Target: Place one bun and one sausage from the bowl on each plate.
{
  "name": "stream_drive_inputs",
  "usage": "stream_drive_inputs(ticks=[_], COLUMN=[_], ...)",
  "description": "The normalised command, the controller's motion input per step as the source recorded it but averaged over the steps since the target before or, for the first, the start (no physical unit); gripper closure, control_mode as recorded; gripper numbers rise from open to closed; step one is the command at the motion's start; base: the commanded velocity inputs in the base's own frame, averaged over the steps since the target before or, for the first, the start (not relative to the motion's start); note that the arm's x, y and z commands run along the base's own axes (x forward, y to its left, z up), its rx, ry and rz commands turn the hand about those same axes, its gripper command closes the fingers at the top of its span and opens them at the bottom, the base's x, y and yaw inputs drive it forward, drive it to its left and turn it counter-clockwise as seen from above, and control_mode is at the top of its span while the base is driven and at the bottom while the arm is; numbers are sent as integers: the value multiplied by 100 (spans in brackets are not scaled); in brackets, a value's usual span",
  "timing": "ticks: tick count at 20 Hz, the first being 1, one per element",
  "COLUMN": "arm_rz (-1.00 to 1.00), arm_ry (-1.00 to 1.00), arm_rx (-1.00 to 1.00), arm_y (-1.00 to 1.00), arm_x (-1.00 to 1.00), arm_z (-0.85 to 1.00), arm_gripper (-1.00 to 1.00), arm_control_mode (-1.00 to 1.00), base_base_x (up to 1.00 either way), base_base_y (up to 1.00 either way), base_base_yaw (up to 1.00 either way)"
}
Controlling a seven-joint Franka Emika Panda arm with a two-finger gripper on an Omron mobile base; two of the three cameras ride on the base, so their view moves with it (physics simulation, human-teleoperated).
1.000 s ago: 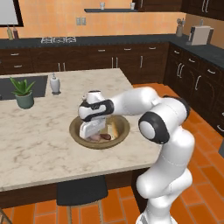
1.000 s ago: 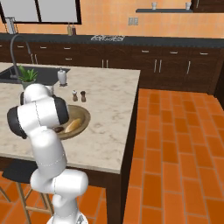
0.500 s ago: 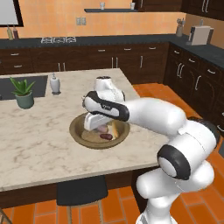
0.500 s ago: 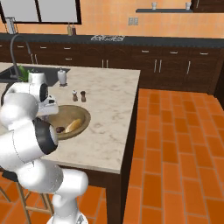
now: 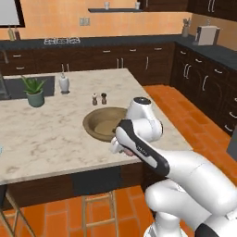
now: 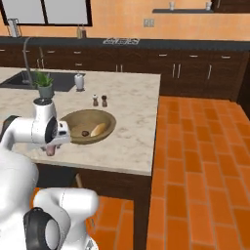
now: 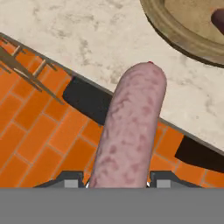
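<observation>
bun (image 6: 99, 129) in bowl (image 6: 108, 118) | shakers (image 6: 99, 100) behind | plant (image 6: 45, 84) far-left

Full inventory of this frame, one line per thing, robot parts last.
bowl: 1, olive-brown, on the island near its front edge
bun: 1, tan, in the bowl
dark sausage end: 1, dark red-brown, in the bowl beside the bun
held sausage: 1, pinkish, between the fingertips, past the counter edge
shakers: 2, light and dark, behind the bowl
potted plant: 1, green, near the sink
white bottle: 1, by the plant
island counter: 1, pale marble
hand: 1, white, shut on the held sausage
</observation>
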Motion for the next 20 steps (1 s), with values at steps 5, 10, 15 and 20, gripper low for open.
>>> stream_drive_inputs(ticks=[5, 10, 15, 20], arm_rz=[0, 0, 0, 0], arm_ry=[0, 0, 0, 0], arm_rx=[0, 0, 0, 0], arm_y=[0, 0, 0, 0], arm_x=[0, 0, 0, 0], arm_z=[0, 0, 0, 0], arm_gripper=[100, 100, 100, 100], arm_control_mode=[100, 100, 100, 100], base_base_x=[-65, -26, -5, 10], base_base_y=[100, 100, 100, 100], base_base_yaw=[-7, 0, 7, -16])
